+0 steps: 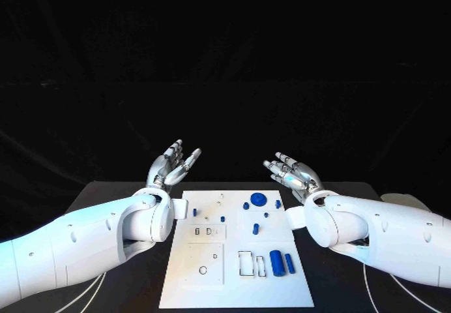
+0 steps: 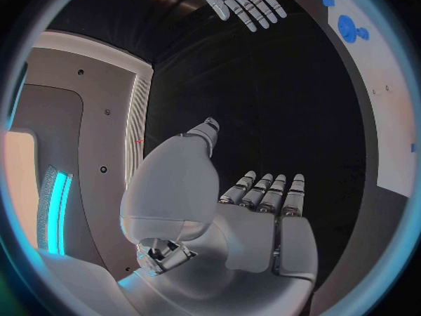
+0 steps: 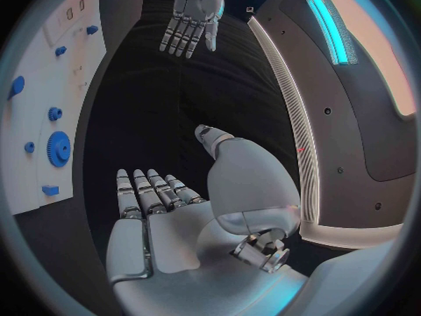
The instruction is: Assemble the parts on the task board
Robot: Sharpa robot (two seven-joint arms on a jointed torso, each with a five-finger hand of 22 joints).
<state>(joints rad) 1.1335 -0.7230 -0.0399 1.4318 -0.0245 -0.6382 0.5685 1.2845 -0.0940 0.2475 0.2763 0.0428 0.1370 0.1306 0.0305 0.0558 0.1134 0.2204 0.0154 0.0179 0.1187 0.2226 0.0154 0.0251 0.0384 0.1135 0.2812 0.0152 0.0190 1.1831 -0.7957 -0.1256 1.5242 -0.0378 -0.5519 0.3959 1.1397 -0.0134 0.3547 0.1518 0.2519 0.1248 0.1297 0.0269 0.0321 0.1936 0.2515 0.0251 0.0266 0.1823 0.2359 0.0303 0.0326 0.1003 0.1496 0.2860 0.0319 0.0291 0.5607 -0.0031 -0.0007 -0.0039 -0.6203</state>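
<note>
Both hands raised and empty beside the task board, no part yet taken up.

In the head view the left hand is held left of centre and the right hand right of centre, fingers apart, nothing gripped. The task board lies lower centre on the black worktop, with the blue parts laid out: a gear near its upper edge, a cylinder lower right. One part is best chosen first and approached from above, neighbours left undisturbed.
</note>
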